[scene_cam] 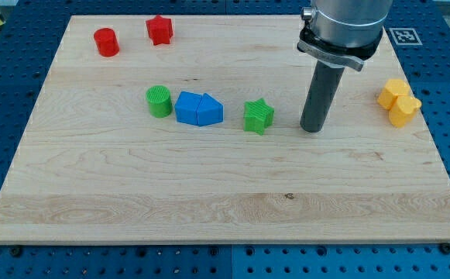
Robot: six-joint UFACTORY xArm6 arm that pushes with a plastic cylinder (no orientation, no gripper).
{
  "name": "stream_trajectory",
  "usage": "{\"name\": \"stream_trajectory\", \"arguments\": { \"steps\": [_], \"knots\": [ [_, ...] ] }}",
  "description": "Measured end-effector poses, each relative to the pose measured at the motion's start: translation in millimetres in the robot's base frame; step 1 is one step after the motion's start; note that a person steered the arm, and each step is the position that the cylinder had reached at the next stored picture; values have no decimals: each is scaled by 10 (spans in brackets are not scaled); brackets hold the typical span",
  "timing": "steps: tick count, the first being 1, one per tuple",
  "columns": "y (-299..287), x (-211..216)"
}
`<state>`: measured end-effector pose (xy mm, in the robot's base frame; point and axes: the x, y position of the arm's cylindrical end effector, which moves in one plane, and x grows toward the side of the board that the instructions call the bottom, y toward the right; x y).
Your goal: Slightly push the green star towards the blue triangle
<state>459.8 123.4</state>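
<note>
The green star (259, 116) lies near the middle of the wooden board. Just to its left, a small gap away, two blue blocks touch each other: a blue cube (187, 108) on the left and the blue triangle (211, 111) on the right, facing the star. My tip (313, 129) rests on the board to the right of the green star, a short gap away, not touching it.
A green cylinder (159, 101) stands left of the blue blocks. A red cylinder (106, 42) and a red star (159, 30) sit at the view's top left. Two yellow blocks (398, 101) lie at the right edge. The board (209, 194) sits on a blue perforated table.
</note>
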Motion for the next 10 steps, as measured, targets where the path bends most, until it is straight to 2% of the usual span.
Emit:
{"name": "stream_trajectory", "arguments": {
  "steps": [6,8,10],
  "knots": [
    [-630,0],
    [-276,8],
    [-214,-83]
  ]
}}
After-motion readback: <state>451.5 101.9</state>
